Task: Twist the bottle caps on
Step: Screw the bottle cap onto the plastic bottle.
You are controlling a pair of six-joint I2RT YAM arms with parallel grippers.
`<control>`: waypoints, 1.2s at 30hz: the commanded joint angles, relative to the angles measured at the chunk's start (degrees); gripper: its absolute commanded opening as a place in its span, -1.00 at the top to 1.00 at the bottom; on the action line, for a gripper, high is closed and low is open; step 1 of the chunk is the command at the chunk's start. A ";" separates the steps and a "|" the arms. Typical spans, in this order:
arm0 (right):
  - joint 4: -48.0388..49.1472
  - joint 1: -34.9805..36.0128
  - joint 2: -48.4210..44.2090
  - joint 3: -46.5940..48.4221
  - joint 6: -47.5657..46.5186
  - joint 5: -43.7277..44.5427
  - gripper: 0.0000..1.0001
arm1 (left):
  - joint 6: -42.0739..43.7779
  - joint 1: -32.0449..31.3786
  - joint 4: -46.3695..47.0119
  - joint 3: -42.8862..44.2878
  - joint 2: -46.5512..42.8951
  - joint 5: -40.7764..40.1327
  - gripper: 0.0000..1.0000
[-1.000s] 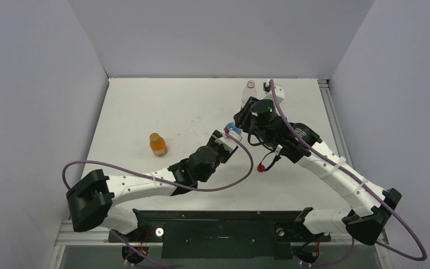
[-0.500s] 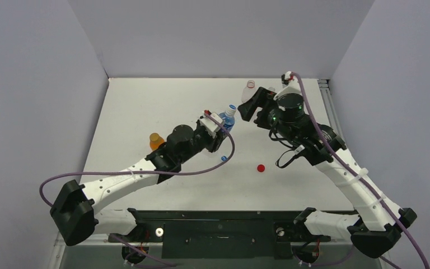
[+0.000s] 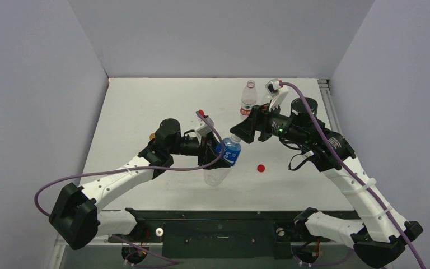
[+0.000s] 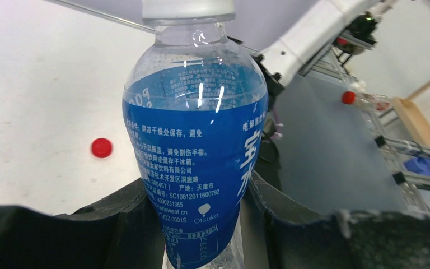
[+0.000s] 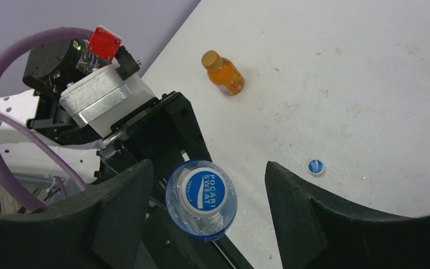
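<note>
1 clear, blue-labelled plastic bottle [image 4: 199, 140] sits clamped in left gripper [image 4: 199, 188].

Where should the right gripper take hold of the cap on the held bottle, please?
Grip the cap by its round side wall, coming along the axis of the bottle from the top: the left gripper clamps the labelled body, and the cap faces the open right gripper.

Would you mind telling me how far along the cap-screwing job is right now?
Done: the orange bottle wears its gold cap. In hand: the left gripper holds the blue bottle, whose Pocari cap is on; the right gripper stands open around it, tightness unclear. Left: a red cap and a blue-white cap lie loose on the table, and the clear bottle at the back looks uncapped.
</note>
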 commanded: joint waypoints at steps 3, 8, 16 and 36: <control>3.05 1.38 -2.15 -1.18 -3.67 -7.37 -0.33 | -9.66 0.42 12.18 -1.63 -1.71 10.22 1.00; 3.63 3.06 -2.12 -1.85 -3.55 -8.15 -0.18 | -10.18 0.52 13.25 -2.14 -1.93 10.27 1.00; 5.00 3.63 -3.37 -3.45 -2.16 -7.98 0.04 | -11.07 0.66 15.18 -2.70 -1.96 10.03 1.00; 8.20 4.33 -5.57 -4.95 3.24 -5.57 0.21 | -7.57 0.79 11.52 -2.49 -1.45 6.05 1.00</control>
